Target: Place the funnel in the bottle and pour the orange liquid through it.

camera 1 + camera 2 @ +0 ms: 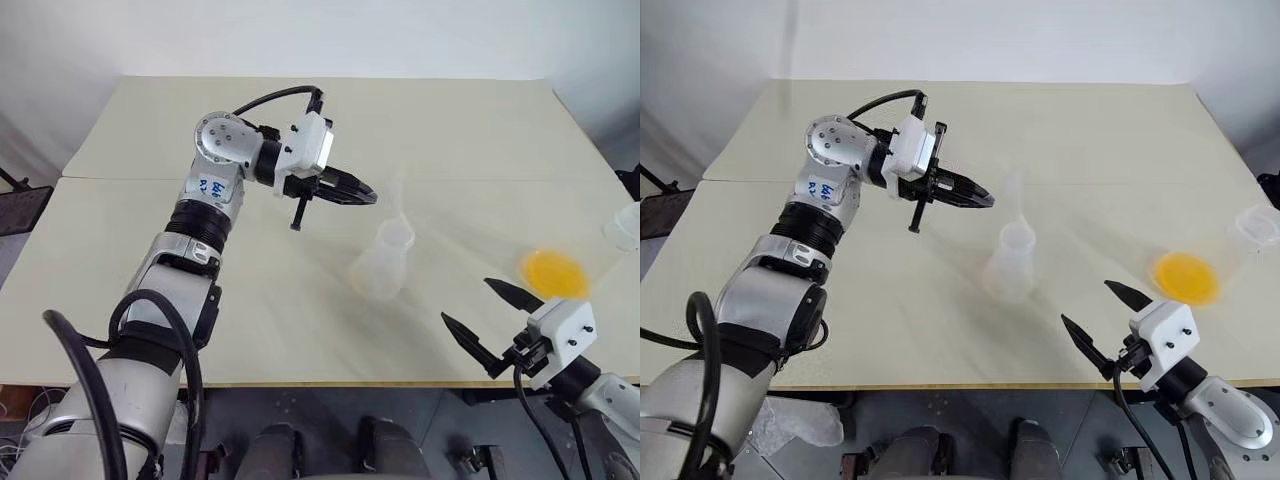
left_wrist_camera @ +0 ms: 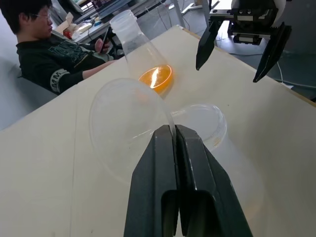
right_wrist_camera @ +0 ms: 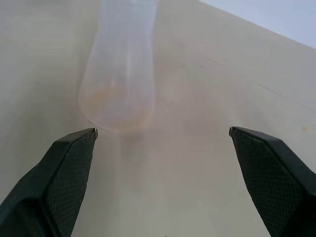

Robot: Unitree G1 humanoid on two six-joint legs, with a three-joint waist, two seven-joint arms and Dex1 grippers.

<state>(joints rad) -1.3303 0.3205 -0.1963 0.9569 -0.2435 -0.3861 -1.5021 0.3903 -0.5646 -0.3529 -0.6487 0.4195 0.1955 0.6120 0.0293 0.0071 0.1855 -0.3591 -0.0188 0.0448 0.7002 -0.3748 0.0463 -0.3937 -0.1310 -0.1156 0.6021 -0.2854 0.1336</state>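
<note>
The left gripper (image 2: 174, 129) is clamped on the rim of the funnel (image 2: 126, 123), holding it just above the mouth of the bottle (image 1: 383, 262), which stands mid-table (image 1: 300, 120); the stem seems not yet inside. The right gripper (image 1: 487, 313) hangs with its 2 fingers wide apart, holding nothing. The orange liquid (image 1: 555, 273) sits in a flask (image 2: 140, 49) at the table's right.

The funnel (image 2: 126, 126) and the bottle (image 1: 383, 262) were colourless and see-through. The orange liquid (image 1: 555, 273) was bright yellow-orange. The table (image 1: 300, 330) was pale cream. Both grippers, left (image 1: 366, 196) and right (image 1: 478, 320), had black fingers on white housings.
</note>
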